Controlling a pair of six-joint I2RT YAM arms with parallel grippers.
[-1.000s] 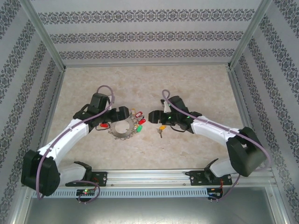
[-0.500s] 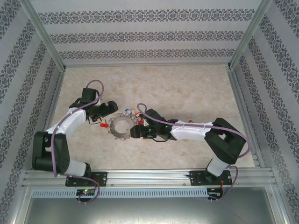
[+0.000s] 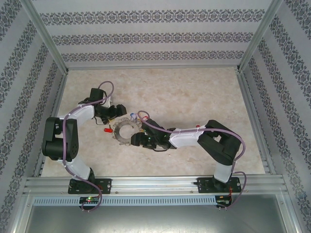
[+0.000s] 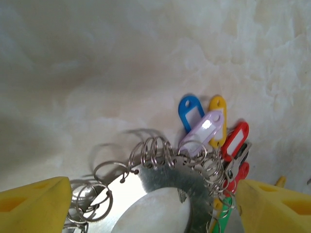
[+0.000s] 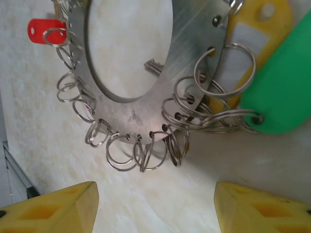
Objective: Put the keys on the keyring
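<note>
The keyring (image 3: 127, 132) is a flat grey metal ring fringed with small wire loops and coloured tags, lying on the table. My left gripper (image 3: 115, 116) hovers at its far-left rim, open, with the ring's plate (image 4: 160, 184) low between the yellow fingers (image 4: 34, 204). My right gripper (image 3: 137, 139) stands open at the near-right rim, the loops (image 5: 146, 150) just beyond its fingertips (image 5: 53, 206) and bare table between them. A small silver key (image 4: 237, 164) with a red tag lies among the tags. A red tag (image 3: 108, 131) lies left of the ring.
Blue (image 4: 190, 111), yellow (image 4: 217, 104), lilac (image 4: 204, 128) and red (image 4: 235, 141) tags fan out from the ring's far side. Green (image 5: 282, 92) and yellow (image 5: 257, 29) tags lie on its right. Patterned walls (image 3: 29, 97) enclose the marbled table (image 3: 194, 92).
My right arm has reached left, bringing its gripper from right of the ring to the near-right rim. My left arm has folded back, its gripper staying by the far-left rim.
</note>
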